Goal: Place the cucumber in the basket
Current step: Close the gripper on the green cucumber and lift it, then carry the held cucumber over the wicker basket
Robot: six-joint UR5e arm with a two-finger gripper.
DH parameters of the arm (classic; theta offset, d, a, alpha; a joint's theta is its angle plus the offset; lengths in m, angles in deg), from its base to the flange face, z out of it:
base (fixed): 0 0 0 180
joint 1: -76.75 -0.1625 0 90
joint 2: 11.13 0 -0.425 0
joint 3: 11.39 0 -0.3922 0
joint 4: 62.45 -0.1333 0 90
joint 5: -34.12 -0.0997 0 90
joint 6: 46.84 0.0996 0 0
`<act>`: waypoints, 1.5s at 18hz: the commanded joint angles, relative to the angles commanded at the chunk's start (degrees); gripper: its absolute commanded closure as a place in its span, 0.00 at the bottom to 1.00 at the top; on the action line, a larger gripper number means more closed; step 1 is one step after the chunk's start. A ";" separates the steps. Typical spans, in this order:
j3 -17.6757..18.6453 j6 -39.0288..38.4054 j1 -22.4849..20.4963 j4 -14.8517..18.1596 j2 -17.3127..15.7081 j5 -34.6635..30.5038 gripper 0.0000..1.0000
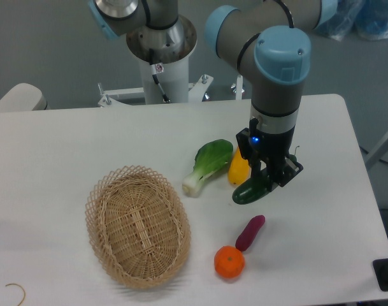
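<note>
The dark green cucumber (pixel 250 190) is held in the air right of centre above the white table, seen next to a yellow vegetable. My gripper (pixel 274 176) is raised, at its right end, with a finger on each side, and looks shut on it. The cucumber's left end sticks out to the lower left, well above the table; its right end is hidden by the fingers. The oval tan wicker basket (pixel 103 237) stands empty at the front left, well apart from the gripper.
A bok choy (pixel 208 164) and a yellow vegetable (pixel 239 169) lie just left of the cucumber. A purple piece (pixel 250 232) and an orange (pixel 229 262) lie in front of it, between the gripper and the front edge. The robot base (pixel 160 70) stands at the back.
</note>
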 joint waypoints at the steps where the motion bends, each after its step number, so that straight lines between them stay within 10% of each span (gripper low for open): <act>1: 0.00 0.09 0.00 0.00 0.09 0.00 0.69; 13: -0.44 -5.61 2.28 1.15 0.53 -0.62 0.69; 24: 6.92 -48.48 16.07 -0.87 0.96 -0.79 0.69; 27: 8.95 -55.70 19.06 -6.13 1.93 -2.98 0.69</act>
